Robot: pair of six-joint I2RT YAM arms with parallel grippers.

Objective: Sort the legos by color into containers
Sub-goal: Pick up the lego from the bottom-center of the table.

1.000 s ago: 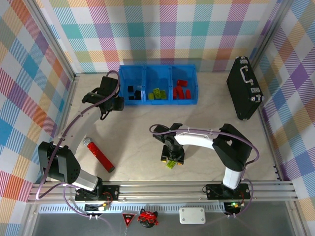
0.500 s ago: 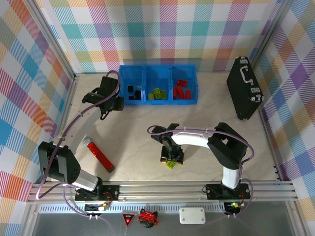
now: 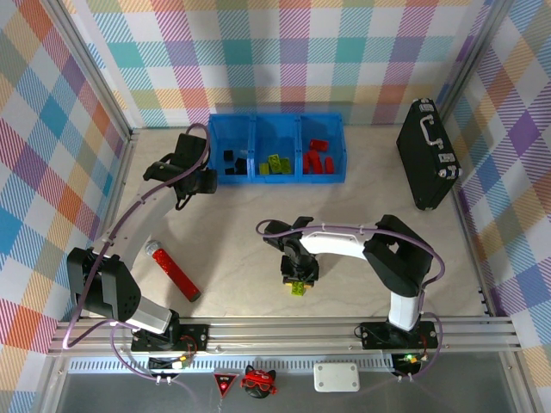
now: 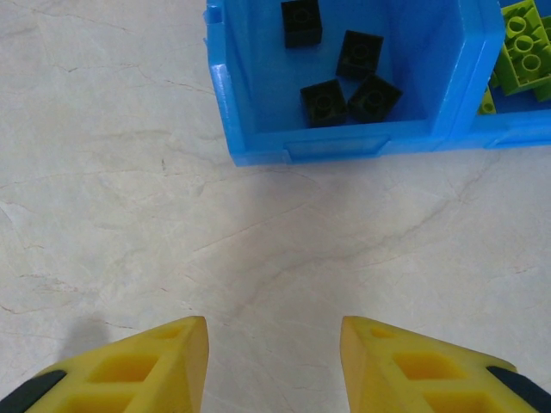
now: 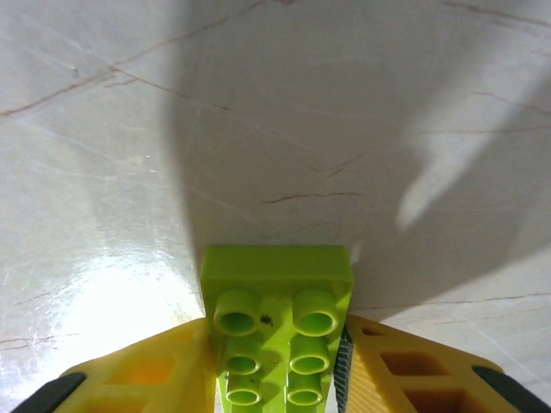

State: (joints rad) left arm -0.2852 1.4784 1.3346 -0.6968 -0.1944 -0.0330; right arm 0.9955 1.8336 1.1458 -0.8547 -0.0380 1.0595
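Observation:
My right gripper [image 3: 298, 279] [image 5: 275, 334] is down at the table near the front centre, its yellow fingers shut on both sides of a lime green lego [image 5: 277, 310] [image 3: 299, 289]. The containers [image 3: 277, 120] stand in a blue row at the back: black legos [image 3: 231, 162] in the left bin, green ones [image 3: 274, 163] in the middle, red ones [image 3: 317, 160] on the right. My left gripper [image 3: 198, 179] [image 4: 274, 331] hovers open over bare table just before the left bin [image 4: 344, 142], which holds several black legos [image 4: 349, 73].
A long red bar with a black end [image 3: 172, 268] lies at the front left. A black briefcase [image 3: 425, 153] stands at the back right. Plaid walls close in the table on three sides.
My right gripper's fingers have closed on the lime green lego. The left arm has not moved.

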